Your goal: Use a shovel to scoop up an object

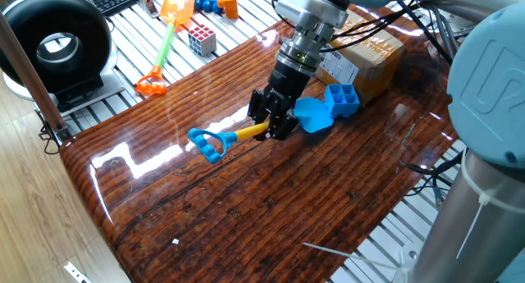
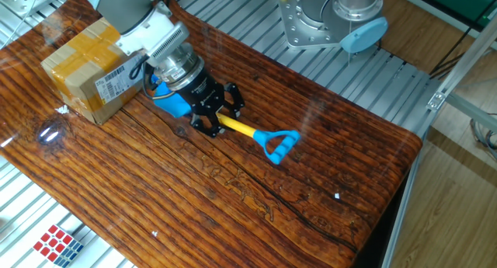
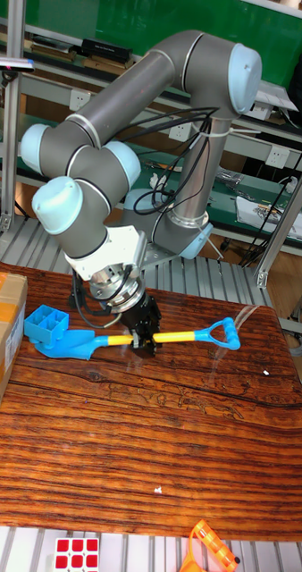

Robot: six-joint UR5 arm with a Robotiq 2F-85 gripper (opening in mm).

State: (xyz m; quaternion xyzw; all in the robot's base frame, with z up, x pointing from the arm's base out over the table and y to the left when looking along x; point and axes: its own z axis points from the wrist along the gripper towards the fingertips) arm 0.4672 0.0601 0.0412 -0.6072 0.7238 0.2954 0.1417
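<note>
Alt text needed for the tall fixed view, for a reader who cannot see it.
A grey robot arm's gripper is shut on the yellow shaft of a blue shovel held over a wooden table. The shovel's blade touches a small blue block, with a cardboard box at the left edge.

Bench [image 1: 246, 201]: dark, grained wood under a glossy, reflective varnish. Shovel [image 3: 151, 338] and gridded block [image 1: 341, 98]: smooth, bright moulded plastic. Tool [image 1: 276, 129]: matt black fingers below a ribbed, bright metal collar. Box [image 2: 85, 66]: matt brown cardboard, banded with glossy tape and a paper label. Arm shell [image 3: 151, 80]: smooth satin grey.
</note>
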